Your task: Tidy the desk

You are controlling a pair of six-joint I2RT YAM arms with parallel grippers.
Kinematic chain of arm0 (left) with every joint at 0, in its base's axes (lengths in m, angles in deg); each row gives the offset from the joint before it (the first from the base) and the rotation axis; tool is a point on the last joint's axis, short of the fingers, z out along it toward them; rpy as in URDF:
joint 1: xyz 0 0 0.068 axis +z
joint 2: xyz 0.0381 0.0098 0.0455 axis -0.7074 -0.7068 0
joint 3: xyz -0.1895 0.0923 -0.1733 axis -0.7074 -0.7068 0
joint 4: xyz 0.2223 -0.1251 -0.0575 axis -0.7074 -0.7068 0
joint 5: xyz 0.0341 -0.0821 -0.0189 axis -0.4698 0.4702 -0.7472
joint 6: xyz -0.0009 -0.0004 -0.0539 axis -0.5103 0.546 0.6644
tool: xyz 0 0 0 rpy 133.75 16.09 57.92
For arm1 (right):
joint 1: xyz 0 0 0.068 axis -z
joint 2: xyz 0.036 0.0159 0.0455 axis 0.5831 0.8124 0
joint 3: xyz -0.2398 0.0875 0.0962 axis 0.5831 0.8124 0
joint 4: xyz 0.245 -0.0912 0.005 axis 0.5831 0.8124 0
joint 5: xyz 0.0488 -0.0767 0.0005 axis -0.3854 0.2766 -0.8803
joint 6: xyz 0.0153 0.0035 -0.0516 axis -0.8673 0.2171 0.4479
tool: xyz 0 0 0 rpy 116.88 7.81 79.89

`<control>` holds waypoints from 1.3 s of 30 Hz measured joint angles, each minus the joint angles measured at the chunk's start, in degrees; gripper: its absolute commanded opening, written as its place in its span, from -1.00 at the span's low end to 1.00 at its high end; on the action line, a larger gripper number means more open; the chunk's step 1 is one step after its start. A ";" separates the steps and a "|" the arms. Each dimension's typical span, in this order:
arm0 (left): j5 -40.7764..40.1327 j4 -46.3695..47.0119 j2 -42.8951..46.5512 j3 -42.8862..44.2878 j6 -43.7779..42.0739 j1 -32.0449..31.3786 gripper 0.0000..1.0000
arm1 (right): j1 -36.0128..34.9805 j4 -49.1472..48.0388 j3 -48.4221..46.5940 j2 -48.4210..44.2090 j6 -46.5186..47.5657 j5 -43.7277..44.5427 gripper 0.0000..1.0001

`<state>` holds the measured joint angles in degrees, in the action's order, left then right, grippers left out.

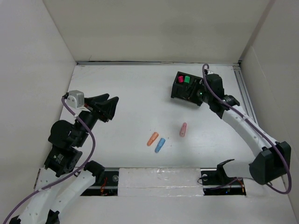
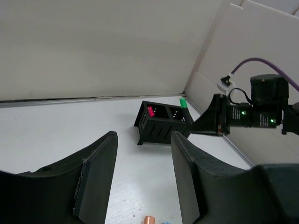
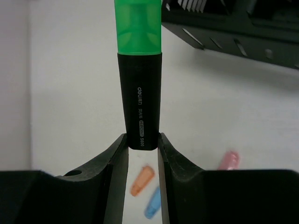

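While three pens (image 1: 160,145) lie loose, right jaws clamp one marker (image 3: 138,93), left jaws gape.

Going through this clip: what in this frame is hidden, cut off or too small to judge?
Right wrist view: green-capped black marker, cap end cut off by the top edge.
Top view: red item in the black slatted two-compartment holder, lower part hidden by the walls.
Top view: orange piece, blue piece and pink piece on the white desk, too small to tell caps from pens.
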<state>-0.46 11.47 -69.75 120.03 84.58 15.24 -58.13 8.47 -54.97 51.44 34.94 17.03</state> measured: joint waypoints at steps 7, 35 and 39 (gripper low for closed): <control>-0.04 0.00 -1.57 -0.04 0.00 0.00 -0.09 | 5.05 -24.65 -0.09 11.54 -14.36 -22.86 -0.72; -1.64 -0.04 -1.81 -0.09 0.02 0.00 -0.09 | 13.55 -57.07 18.75 12.28 -47.95 -26.67 -0.60; -1.64 -0.02 -1.81 -0.09 0.02 0.00 -0.09 | 14.14 -58.82 18.80 13.73 -48.89 -26.58 -0.57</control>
<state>-2.10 11.45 -71.56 119.94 84.60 15.24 -43.98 -50.35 -36.18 65.17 -13.96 -9.54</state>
